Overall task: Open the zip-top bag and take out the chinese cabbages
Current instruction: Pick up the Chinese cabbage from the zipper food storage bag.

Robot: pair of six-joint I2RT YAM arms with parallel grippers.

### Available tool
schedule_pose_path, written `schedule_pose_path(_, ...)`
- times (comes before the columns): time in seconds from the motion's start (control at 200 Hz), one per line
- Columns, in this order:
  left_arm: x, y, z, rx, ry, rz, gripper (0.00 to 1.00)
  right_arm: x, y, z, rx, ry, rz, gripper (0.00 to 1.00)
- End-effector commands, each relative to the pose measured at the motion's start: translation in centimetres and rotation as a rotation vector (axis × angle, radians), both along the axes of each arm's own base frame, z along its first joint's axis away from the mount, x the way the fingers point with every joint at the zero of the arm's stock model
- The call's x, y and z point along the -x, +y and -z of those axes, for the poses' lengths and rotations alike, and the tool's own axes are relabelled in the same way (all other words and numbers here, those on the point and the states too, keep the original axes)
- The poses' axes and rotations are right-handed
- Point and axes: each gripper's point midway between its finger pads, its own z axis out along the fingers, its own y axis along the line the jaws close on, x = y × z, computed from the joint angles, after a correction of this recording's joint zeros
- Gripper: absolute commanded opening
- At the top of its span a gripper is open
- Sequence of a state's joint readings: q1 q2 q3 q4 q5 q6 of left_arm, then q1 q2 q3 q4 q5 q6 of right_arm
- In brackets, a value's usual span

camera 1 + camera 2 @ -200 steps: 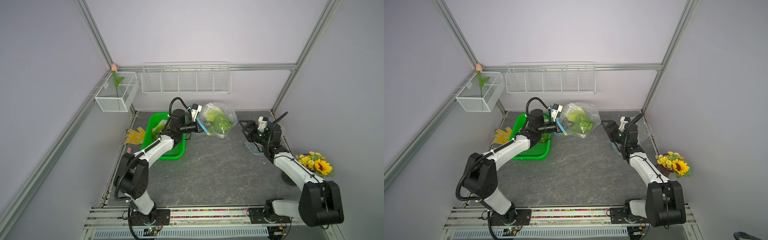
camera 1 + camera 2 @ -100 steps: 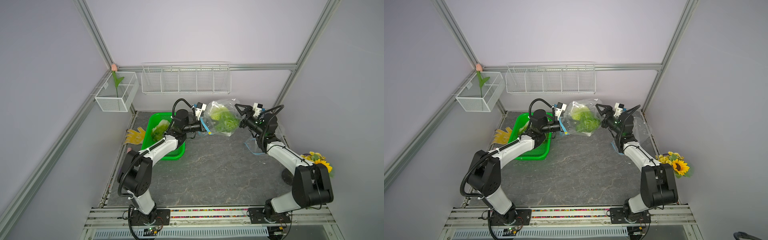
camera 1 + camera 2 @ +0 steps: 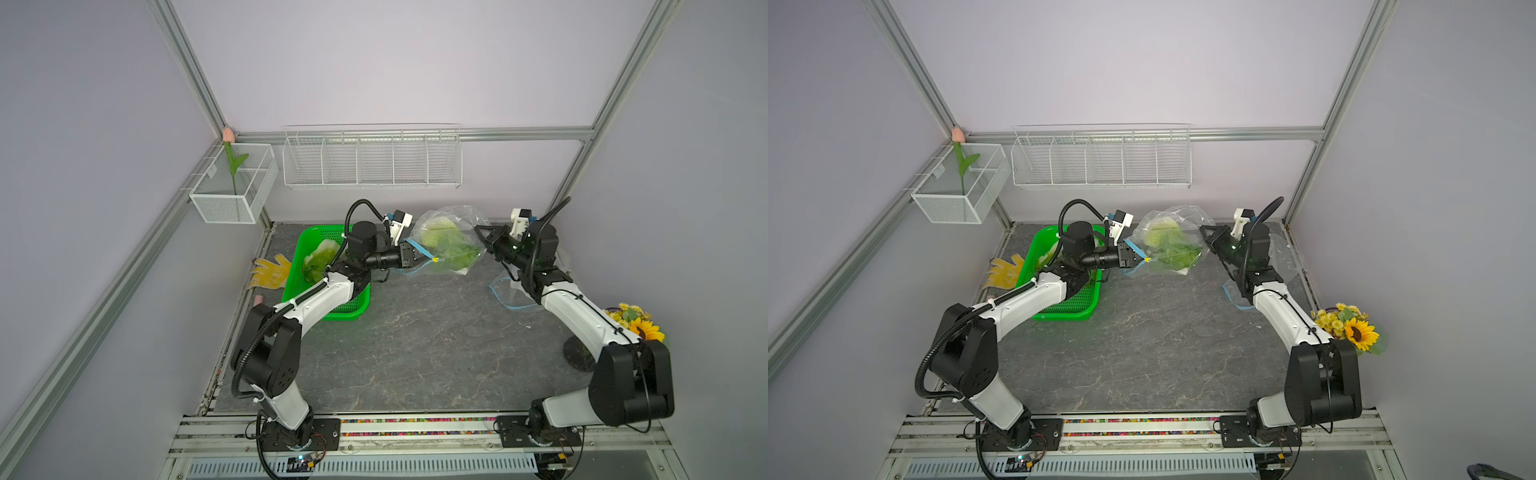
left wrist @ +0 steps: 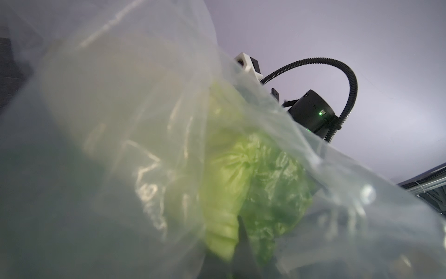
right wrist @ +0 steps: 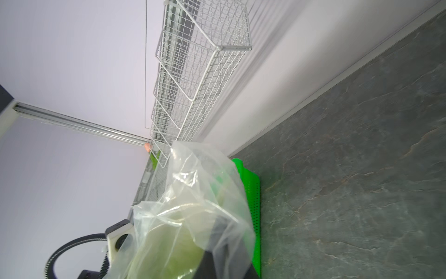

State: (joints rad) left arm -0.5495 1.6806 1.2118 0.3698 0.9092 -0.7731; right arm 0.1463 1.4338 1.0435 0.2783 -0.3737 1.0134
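Grey tabletop (image 3: 415, 332), back edge: your right gripper (image 3: 481, 233) is in from the side and now pinches the bag (image 3: 451, 218) at its far end, while the left gripper (image 3: 426, 259) stays shut on the zip end. Cabbages (image 3: 444, 247) sit inside the lifted bag, with one already in the basket (image 3: 305, 239). You look set to pull it open or tip it.

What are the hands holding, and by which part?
Both hold the zip-top bag: the left hand pinches its blue zipper edge, and the right hand appears to pinch the plastic at the opposite end.

The right end effector (image 5: 225, 256) pinches the clear zip-top bag (image 5: 193, 207) holding chinese cabbages (image 5: 173, 251), green basket (image 5: 253, 205) behind.
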Motion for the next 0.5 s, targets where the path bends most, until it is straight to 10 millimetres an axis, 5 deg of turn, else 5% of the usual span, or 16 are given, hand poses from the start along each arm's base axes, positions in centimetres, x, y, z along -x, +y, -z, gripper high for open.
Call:
schedule_pose_path(0.0, 0.5, 1.5, -2.3, 0.019, -0.070, -0.021, 0.00, -0.8, -4.0, 1.6, 0.255, 0.000, 0.152, 0.07)
schedule_pose_path(0.22, 1.2, 3.0, -1.8, -0.010, -0.061, -0.047, 0.00, -1.9, -8.5, 4.3, 0.492, 0.052, 0.309, 0.07)
schedule_pose_path(0.495, 2.4, 4.4, -1.3, -0.047, -0.036, -0.052, 0.00, -3.9, -11.6, 7.7, 0.740, 0.099, 0.393, 0.07)
